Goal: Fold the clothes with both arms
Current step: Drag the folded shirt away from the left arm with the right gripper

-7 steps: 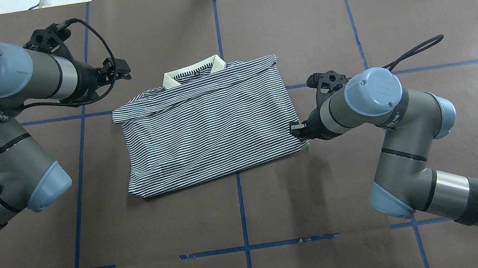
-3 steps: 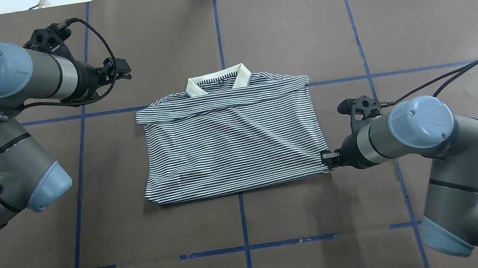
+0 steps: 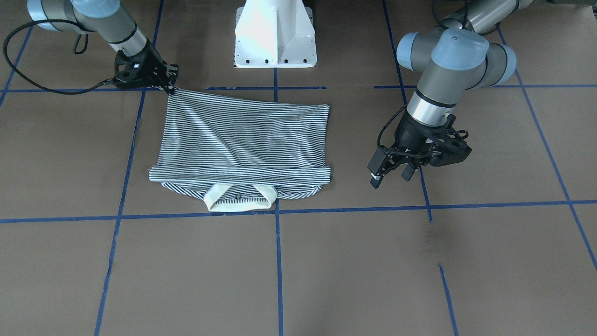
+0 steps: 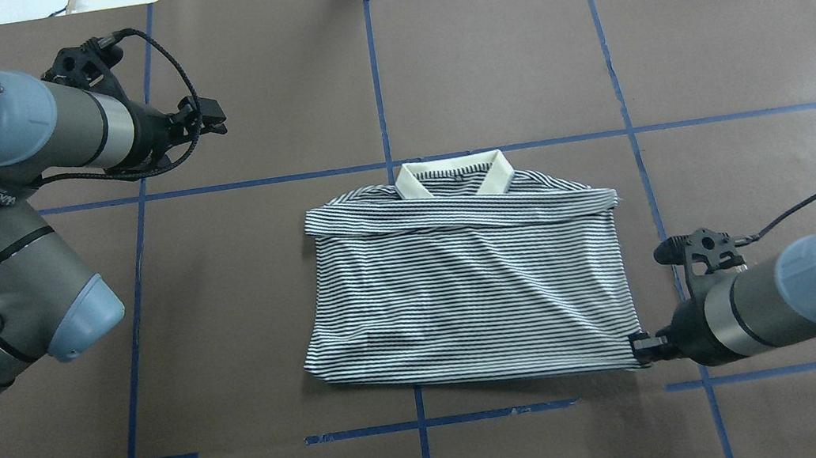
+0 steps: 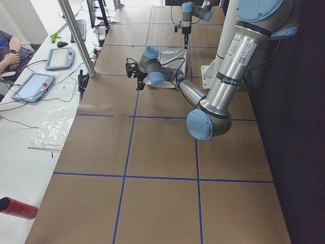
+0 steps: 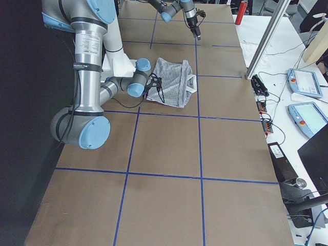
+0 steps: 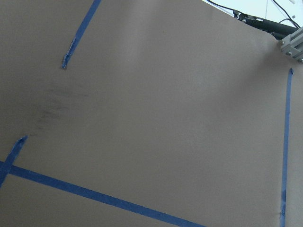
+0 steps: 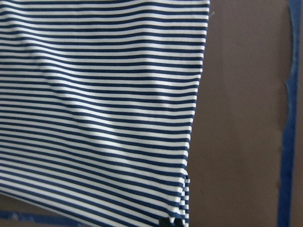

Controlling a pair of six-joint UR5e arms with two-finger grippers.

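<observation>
The striped polo shirt lies folded flat on the table, right of centre, its cream collar at the far edge. In the front-facing view the shirt has its collar toward the camera. My right gripper is shut on the shirt's near right corner, low at the table; the same gripper pulls that corner into a point. Stripes fill the right wrist view. My left gripper hovers open and empty at the far left, well clear of the shirt, its fingers apart.
Brown paper with blue tape lines covers the table. The white pedestal base stands at the robot's side. A bench with tablets, a seated person and a red can lies beyond the far edge.
My right gripper has dragged the shirt by its corner to the right and toward the robot's side. The shirt slid along flat. The left arm has not moved.
</observation>
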